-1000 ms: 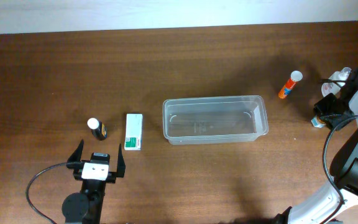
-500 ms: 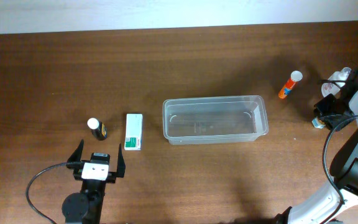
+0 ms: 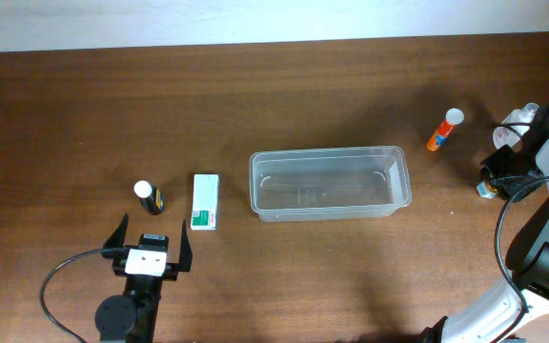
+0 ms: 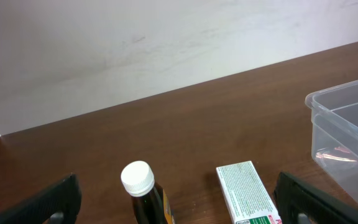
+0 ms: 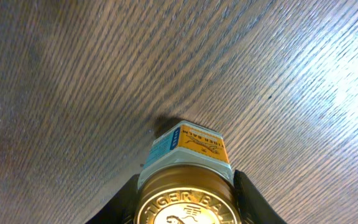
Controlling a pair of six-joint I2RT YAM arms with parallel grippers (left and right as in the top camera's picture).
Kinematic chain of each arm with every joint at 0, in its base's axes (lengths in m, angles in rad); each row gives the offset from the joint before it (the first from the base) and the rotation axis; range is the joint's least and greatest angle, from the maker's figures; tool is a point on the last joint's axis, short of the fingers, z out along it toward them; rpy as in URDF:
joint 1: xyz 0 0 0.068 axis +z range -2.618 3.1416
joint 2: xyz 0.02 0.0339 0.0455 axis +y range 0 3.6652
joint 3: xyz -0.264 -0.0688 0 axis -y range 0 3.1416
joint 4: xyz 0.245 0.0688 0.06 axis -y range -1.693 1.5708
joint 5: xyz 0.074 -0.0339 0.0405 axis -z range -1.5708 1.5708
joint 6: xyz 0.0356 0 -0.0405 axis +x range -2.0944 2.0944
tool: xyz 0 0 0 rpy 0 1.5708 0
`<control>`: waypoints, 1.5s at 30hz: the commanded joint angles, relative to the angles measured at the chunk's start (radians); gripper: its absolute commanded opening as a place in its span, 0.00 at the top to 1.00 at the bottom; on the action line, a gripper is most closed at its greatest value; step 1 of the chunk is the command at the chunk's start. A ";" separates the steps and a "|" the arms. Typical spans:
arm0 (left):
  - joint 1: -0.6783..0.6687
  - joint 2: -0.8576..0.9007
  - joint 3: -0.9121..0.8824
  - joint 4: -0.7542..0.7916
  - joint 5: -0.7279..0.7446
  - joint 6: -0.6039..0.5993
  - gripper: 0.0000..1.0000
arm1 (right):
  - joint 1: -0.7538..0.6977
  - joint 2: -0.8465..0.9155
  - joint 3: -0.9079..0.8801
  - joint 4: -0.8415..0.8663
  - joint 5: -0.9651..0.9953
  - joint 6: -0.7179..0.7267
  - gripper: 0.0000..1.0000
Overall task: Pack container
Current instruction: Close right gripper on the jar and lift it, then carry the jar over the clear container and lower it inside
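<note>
The clear plastic container (image 3: 327, 152) stands empty at the table's middle; its corner shows in the left wrist view (image 4: 347, 124). My left gripper (image 3: 151, 250) is open and empty, just in front of a brown bottle with a white cap (image 3: 147, 195) and a white-and-green box (image 3: 205, 200). Both lie between its spread fingers (image 4: 48, 199) in the left wrist view: the bottle (image 4: 143, 190), the box (image 4: 247, 196). My right gripper (image 3: 494, 178) at the far right is shut on a gold-lidded Tiger Balm jar (image 5: 188, 180), down at the table surface.
An orange tube with a white cap (image 3: 443, 130) lies right of the container, left of my right arm. A pale wall runs along the table's far edge (image 4: 166, 87). The right arm's forearm and cables (image 3: 541, 238) stand at the right edge.
</note>
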 commanded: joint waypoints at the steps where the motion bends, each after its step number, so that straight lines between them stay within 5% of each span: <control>1: -0.005 -0.007 0.003 -0.011 0.018 0.005 0.01 | -0.006 -0.026 0.013 -0.024 -0.044 0.003 0.68; 10: -0.005 -0.007 0.003 -0.011 0.018 0.005 0.01 | -0.006 -0.243 0.013 -0.118 -0.049 -0.006 0.67; 16: -0.005 -0.007 0.003 -0.011 0.018 0.005 0.01 | 0.030 -0.549 0.013 -0.214 -0.115 -0.051 0.67; 22: -0.005 -0.007 0.003 -0.011 0.018 0.005 0.01 | 0.291 -0.733 0.013 -0.228 -0.127 -0.050 0.67; 31: -0.005 -0.007 0.003 -0.011 0.018 0.005 0.01 | 0.624 -0.606 0.012 -0.222 -0.123 -0.042 0.67; 45: -0.005 -0.007 0.002 -0.011 0.018 0.005 0.01 | 0.857 -0.205 0.012 -0.184 -0.058 -0.043 0.67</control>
